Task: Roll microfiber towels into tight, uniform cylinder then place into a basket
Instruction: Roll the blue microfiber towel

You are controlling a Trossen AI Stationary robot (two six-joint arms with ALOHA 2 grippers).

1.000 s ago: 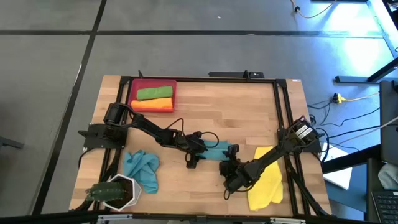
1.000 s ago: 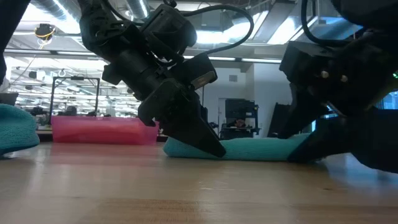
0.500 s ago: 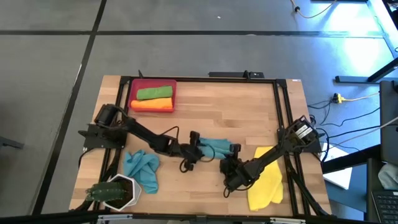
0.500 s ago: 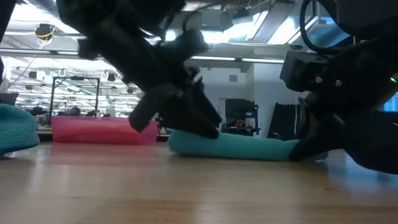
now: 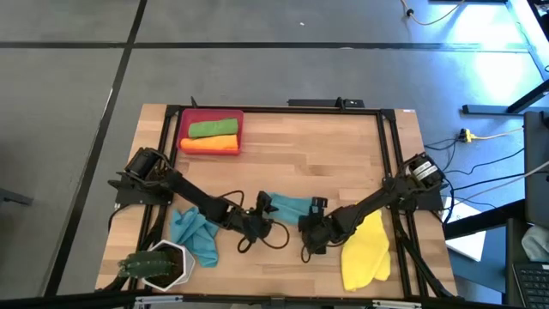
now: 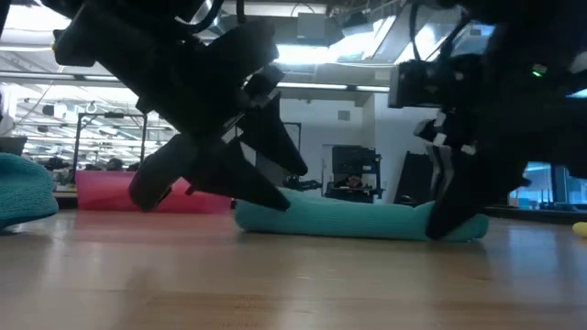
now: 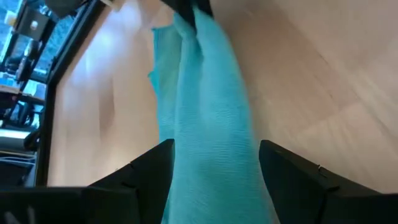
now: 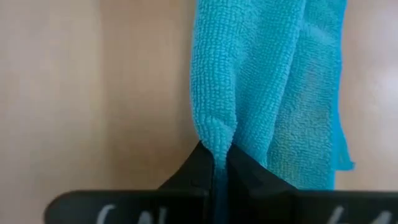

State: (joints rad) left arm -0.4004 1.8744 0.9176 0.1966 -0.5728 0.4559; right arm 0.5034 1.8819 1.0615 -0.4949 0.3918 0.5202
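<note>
The rolled teal-blue microfiber towel (image 5: pixel 287 206) lies flat on the pale wooden table (image 5: pixel 343 154), near the table's middle, well apart from the shallow red plastic basket (image 5: pixel 184 124) at a far corner, which already holds a green towel roll (image 5: pixel 212 129) and an orange towel roll (image 5: pixel 210 144). The right gripper (image 8: pixel 214 163) has its fingers pressed together, pinching a fold at one end of that teal-blue towel, while the left gripper (image 7: pixel 214 165) is spread wide astride the towel's other end. A second, crumpled teal-blue towel (image 5: pixel 196 233) lies beside the white hexagonal plant pot (image 5: pixel 159 264), and a yellow towel (image 5: pixel 367 253) lies on the far side of the right gripper from the rolled towel.
</note>
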